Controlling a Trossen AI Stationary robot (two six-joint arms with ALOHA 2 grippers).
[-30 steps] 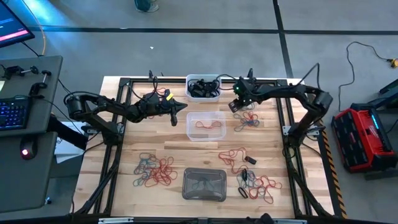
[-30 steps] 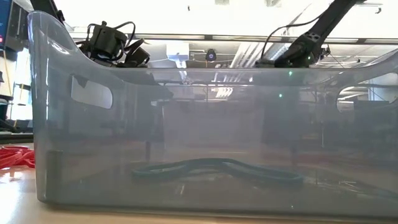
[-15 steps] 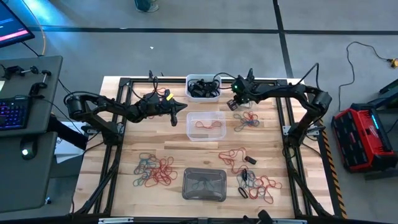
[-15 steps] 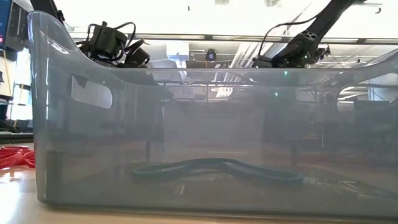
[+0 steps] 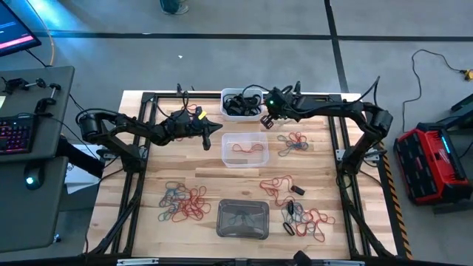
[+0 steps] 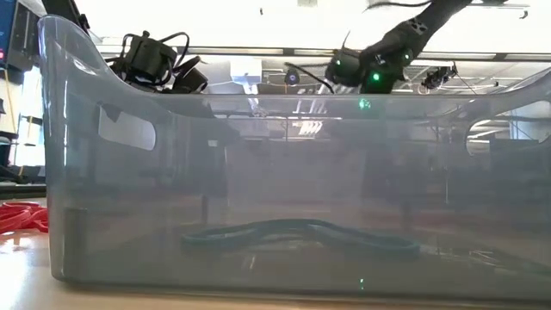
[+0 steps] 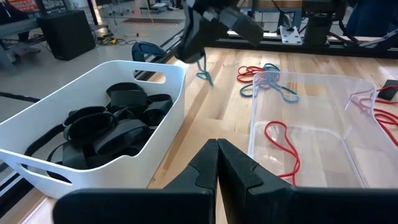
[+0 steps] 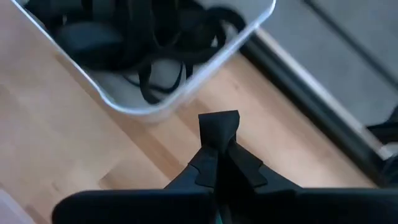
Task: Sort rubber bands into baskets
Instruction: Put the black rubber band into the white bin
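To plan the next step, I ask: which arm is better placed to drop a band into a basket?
Right. The right gripper is shut beside the white basket, and a teal band seems to hang from it. The left gripper is shut, with nothing seen in it.

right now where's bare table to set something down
Bare wood lies between the clear plastic basket and the translucent grey basket, and left of the clear one. Crowded: rubber band piles front left, front right and beside the clear basket's right.
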